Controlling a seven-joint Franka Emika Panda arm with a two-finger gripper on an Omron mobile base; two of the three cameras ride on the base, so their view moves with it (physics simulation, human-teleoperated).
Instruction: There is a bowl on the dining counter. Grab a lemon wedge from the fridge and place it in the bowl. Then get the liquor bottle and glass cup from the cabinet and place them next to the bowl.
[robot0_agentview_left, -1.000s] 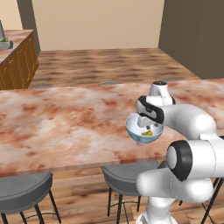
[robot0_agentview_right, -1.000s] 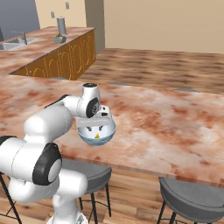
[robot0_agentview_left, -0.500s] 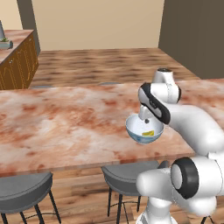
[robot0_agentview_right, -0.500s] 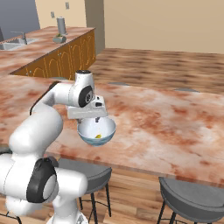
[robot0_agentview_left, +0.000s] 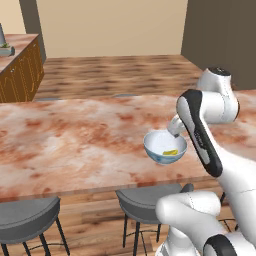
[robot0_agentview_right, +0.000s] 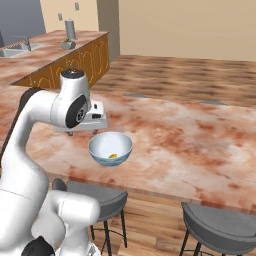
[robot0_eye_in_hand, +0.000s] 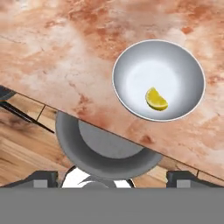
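Room: a rendered kitchen is shown, with wood plank flooring, beige walls and a wooden cabinet run (robot0_agentview_right: 65, 70) set well behind the work area.
Dining counter (robot0_agentview_left: 75, 145): a long slab of reddish marbled stone is seen running across both base views; its near edge is crossed in the hand view, with floor visible below it.
Stools: a grey round-seated stool (robot0_agentview_left: 145, 202) is tucked under the counter edge just below the bowl, and a second one (robot0_agentview_left: 25, 220) is placed further to the left; another (robot0_agentview_right: 220, 227) is seen at the lower right of the right base view.
Arm: the white arm is bent over the counter, with the hand raised above and beside the bowl.
Gripper (robot0_agentview_right: 95, 117): the jaws are spread wide and nothing is held between them; the two dark fingertips (robot0_eye_in_hand: 41, 178) are seen far apart at the bottom of the hand view.
Bowl (robot0_eye_in_hand: 131, 65): a white bowl is stood upright on the counter near its front edge, apart from the gripper.
Lemon wedge (robot0_eye_in_hand: 156, 99): the yellow wedge is lying inside the bowl, on its bottom, off-centre.
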